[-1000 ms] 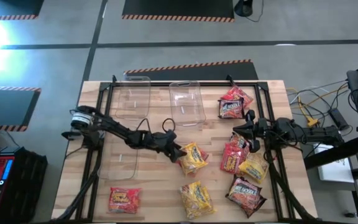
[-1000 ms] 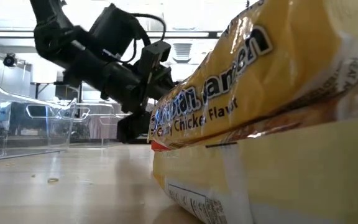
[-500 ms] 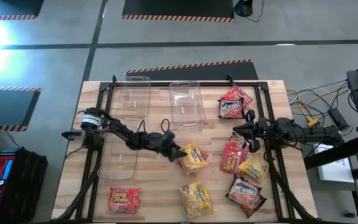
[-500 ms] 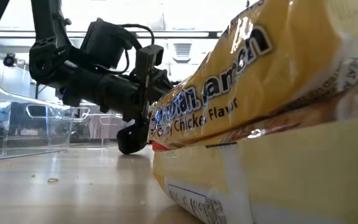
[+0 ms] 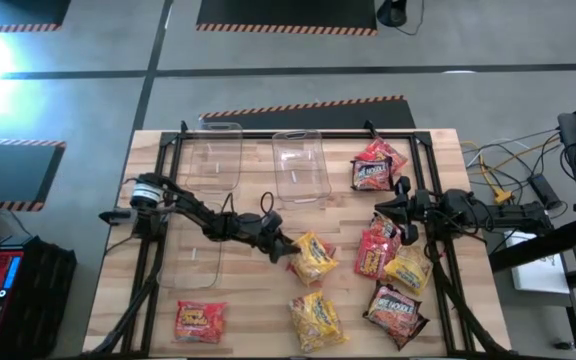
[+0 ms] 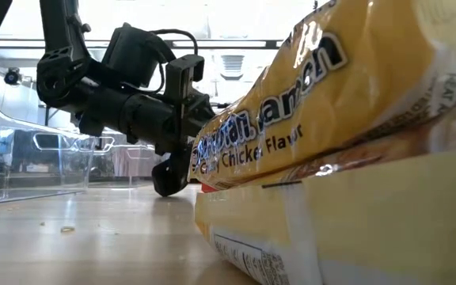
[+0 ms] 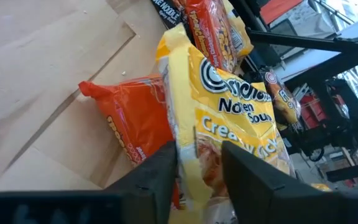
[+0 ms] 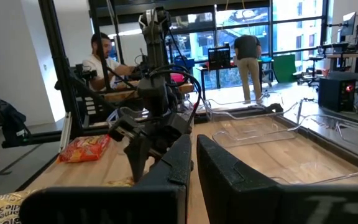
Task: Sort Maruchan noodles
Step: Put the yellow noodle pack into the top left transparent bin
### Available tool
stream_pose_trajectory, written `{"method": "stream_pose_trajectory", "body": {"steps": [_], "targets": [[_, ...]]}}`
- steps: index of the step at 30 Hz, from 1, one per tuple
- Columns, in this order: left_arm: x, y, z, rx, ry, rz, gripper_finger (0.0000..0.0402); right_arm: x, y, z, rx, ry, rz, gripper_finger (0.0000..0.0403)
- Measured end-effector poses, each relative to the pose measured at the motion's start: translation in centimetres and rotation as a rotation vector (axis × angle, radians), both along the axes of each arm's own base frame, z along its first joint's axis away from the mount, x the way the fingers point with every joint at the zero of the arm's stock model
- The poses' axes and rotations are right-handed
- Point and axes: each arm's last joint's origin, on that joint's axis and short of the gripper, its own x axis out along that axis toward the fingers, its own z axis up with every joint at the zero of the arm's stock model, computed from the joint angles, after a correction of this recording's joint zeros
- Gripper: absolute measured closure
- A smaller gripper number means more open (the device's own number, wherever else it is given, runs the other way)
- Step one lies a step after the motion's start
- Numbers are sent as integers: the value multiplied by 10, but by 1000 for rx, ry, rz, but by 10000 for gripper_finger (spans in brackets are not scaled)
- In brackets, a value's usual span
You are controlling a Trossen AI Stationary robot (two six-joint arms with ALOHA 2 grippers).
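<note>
The wooden table (image 5: 243, 290) carries three clear bins: two at the far side (image 5: 220, 152) (image 5: 301, 165) and one near the left edge (image 5: 190, 262). Noodle packets are scattered over the right and near parts of the table. The left arm reaches across the middle, and its left gripper (image 5: 290, 249) has its fingers (image 7: 151, 177) closed part-way around the edge of a yellow packet (image 5: 314, 255), which lies partly over an orange packet (image 7: 132, 124). The right gripper (image 5: 383, 208) hangs at the right side above a red packet (image 5: 378, 248), its fingers pressed together, holding nothing. Another orange packet (image 5: 199, 321) lies at the near left.
</note>
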Motion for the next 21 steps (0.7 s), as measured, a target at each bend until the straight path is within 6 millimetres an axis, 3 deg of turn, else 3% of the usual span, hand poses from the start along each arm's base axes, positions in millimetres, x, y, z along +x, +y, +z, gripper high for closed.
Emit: {"method": "stream_pose_trajectory", "body": {"steps": [9,21], "targets": [[0,0,0,5,-1,-4,393,0,0,0,0,0,0,385],[2,-1,10,-19,-108,-44,401,0,0,0,0,0,0,385]]}}
